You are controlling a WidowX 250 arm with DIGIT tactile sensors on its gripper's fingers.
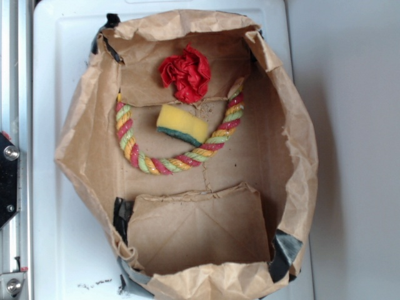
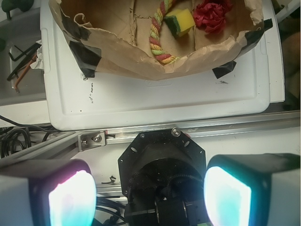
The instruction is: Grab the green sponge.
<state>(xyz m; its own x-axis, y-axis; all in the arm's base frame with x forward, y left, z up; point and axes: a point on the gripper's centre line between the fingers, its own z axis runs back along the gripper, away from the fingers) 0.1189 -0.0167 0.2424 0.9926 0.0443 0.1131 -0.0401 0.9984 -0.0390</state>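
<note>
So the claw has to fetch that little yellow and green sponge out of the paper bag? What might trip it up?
Two likely snags. The yellow foam sponge with the dark green layer lies inside the curve of the red-yellow-green twisted rope, close below the crinkly red plastic ball, so the open claw might pinch those instead. The crumpled brown paper bag's walls could also catch it.

The sponge (image 1: 182,124) (image 2: 180,21) is yellow foam with a thin dark green layer along one face. The rope (image 1: 167,161) (image 2: 157,35) is twisted in red, yellow and pale green stripes. The ball (image 1: 185,74) (image 2: 210,14) is bright, glossy red. The paper bag (image 1: 87,144) (image 2: 122,54) is plain tan brown, patched with black tape (image 1: 285,251) (image 2: 84,56). The tray (image 1: 50,75) (image 2: 155,99) beneath is white. In the wrist view, the gripper (image 2: 150,197) has glowing pads (image 2: 73,197), cyan-white edged with pink, in black housings.
</note>
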